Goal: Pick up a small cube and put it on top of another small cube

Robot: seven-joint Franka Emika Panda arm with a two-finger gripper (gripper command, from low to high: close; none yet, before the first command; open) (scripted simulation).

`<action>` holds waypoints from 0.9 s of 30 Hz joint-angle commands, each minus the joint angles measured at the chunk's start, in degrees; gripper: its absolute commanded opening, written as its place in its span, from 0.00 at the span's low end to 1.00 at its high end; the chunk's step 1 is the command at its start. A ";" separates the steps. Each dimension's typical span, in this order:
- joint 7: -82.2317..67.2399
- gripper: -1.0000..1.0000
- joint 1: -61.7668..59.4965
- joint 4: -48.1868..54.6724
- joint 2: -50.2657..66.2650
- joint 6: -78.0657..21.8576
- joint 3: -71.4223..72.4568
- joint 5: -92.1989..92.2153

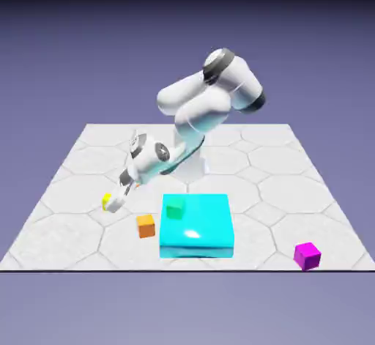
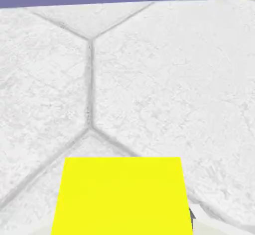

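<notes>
The small yellow cube (image 1: 108,203) lies low at the table, toward the exterior view's left, and my gripper (image 1: 115,202) reaches down onto it from the right, shut on it. In the hand view the yellow cube (image 2: 122,196) fills the bottom middle and covers the finger tips, apart from a sliver of grey at its lower right corner. Whether the cube rests on the table or hangs just above it does not show.
An orange cube (image 1: 146,225) sits just right of the yellow one. Beside it stands a wide cyan block (image 1: 209,230) with a green cube (image 1: 174,209) on its top. A magenta cube (image 1: 307,255) lies near the front right corner of the white tiled table (image 1: 73,182).
</notes>
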 commanded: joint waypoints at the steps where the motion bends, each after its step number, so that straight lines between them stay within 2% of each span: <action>1: 1.61 0.00 1.65 -0.51 0.78 -1.01 -1.90 -2.52; 6: 8.07 0.00 9.94 -2.28 4.24 -5.96 -11.44 -13.51; 11: 0.48 0.00 17.95 7.90 4.12 -15.90 -15.90 -9.13; 27: -0.35 0.00 27.76 39.19 11.72 -47.91 6.40 -6.92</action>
